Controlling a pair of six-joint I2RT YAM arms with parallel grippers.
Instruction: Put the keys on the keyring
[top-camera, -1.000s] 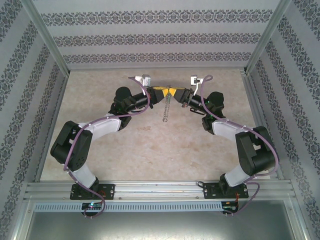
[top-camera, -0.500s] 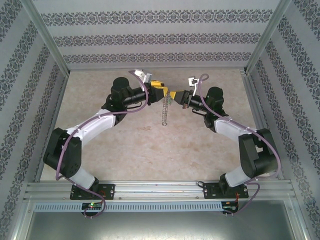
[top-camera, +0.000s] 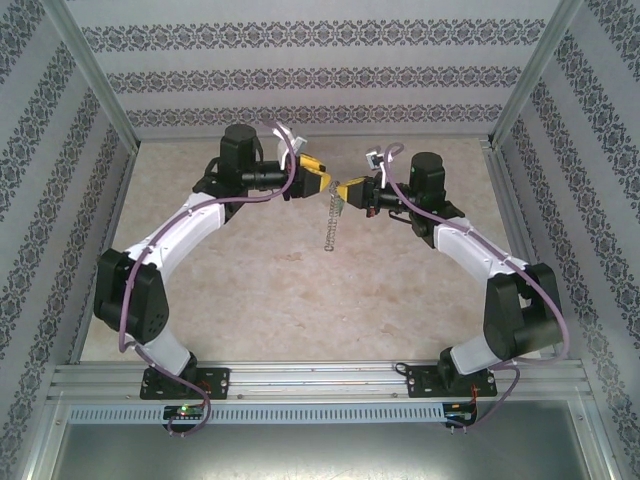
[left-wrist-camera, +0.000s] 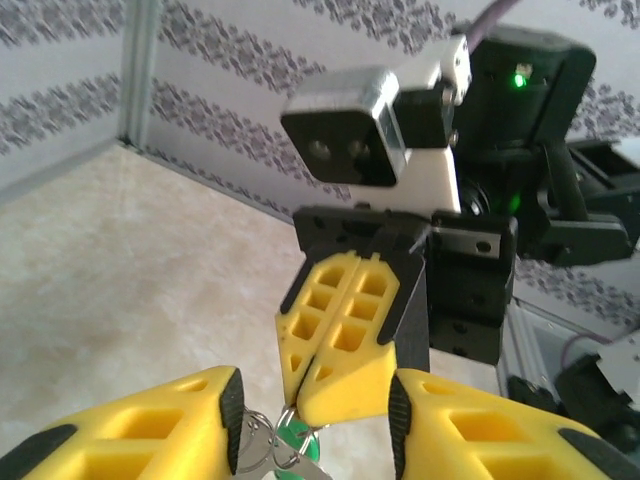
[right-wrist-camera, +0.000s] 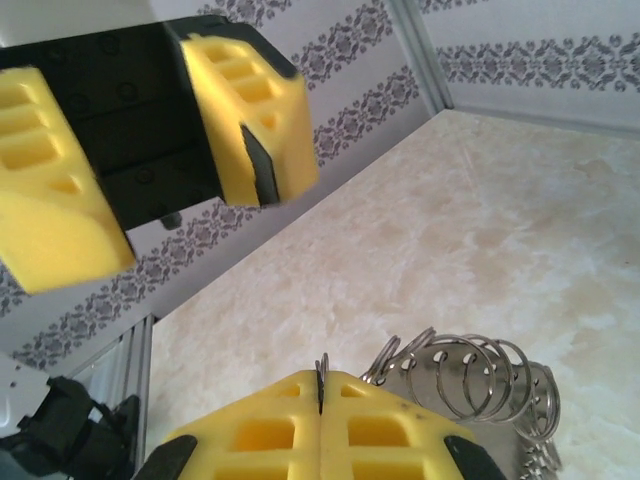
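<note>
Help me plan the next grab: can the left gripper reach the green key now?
Probably yes: the left gripper is open, the green key hangs beyond its fingertips, just under the shut right gripper; nothing blocks it.

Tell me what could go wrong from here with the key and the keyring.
The right end effector pinches the keyring by a thin edge at its fingertips, so it could twist or slip out. The left end effector stands open near that pinch; the green key sits there with no clear grip and might drop. The chain of rings dangles below and could swing or snag.
</note>
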